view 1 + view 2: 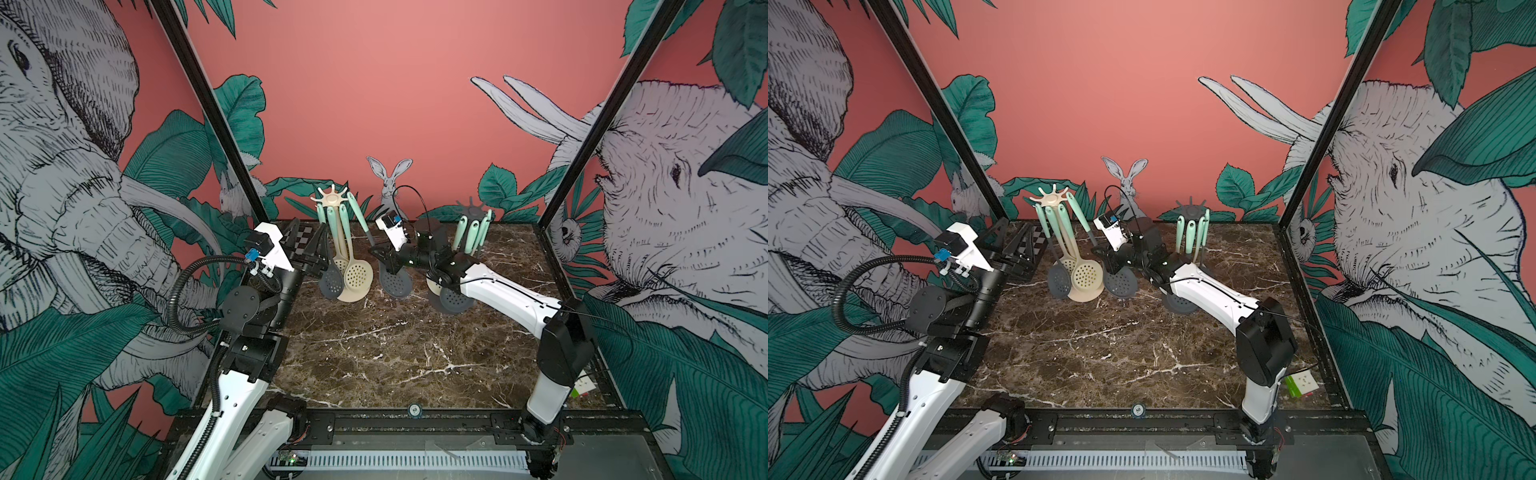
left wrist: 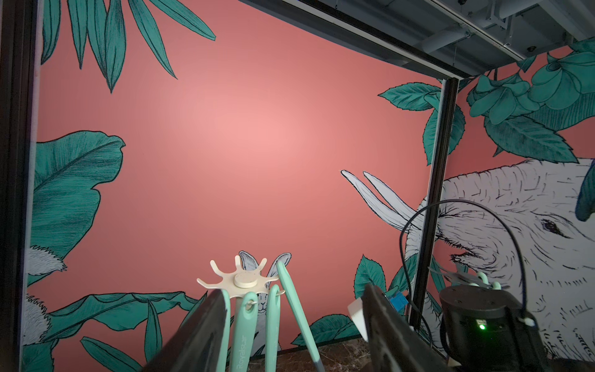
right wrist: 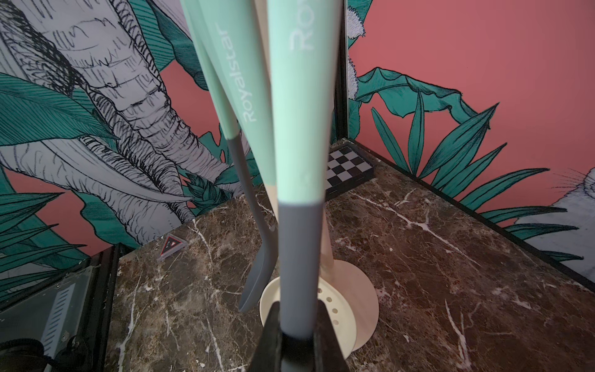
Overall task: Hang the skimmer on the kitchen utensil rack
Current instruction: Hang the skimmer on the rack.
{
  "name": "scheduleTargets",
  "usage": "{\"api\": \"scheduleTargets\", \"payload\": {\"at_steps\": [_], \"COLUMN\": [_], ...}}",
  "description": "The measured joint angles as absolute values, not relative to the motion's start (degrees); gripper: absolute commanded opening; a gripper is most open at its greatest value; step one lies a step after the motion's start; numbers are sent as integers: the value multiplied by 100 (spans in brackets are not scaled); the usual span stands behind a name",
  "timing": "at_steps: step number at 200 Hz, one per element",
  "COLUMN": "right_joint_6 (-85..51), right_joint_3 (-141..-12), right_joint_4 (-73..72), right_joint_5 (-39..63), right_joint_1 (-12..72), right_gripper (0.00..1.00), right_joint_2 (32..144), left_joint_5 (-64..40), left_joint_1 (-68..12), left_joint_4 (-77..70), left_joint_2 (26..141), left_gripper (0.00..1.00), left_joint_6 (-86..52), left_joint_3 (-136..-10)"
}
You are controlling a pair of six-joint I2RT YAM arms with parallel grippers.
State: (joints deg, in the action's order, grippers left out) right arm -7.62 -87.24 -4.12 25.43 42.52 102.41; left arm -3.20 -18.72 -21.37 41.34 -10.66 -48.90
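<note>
Skimmer (image 1: 358, 214), clamped in right gripper (image 3: 297, 322), tilts toward beige rack (image 1: 331, 198) holding three others.

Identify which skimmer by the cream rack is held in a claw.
The tilted grey-headed skimmer beside the cream rack: the right claw clamps its grey neck, while the others hang from the rack.
</note>
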Motion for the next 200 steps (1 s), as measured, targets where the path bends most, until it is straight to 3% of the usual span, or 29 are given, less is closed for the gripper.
{"api": "scheduleTargets", "payload": {"at_steps": [83, 147, 200], "right_joint_6": [-751, -703, -530], "right_joint_3": [-9019, -8906, -8506], "right_joint_4": [-148, -12, 215], "right_joint_5": [3177, 2829, 2161], "right_joint_1": [4180, 4178, 4178], "right_gripper": [0, 43, 50], "right_joint_2": [10497, 10506, 10307], "left_joint_5": [-405, -399, -272], "left_joint_1": [-1872, -1872, -1872], "left_joint_4": [-2150, -2176, -2080], "left_joint_2": [4145, 4292, 4383], "left_gripper": [69, 69, 69], "left_joint_6": [-1066, -1068, -1090], "left_joint_3": [-4890, -4890, -4762]}}
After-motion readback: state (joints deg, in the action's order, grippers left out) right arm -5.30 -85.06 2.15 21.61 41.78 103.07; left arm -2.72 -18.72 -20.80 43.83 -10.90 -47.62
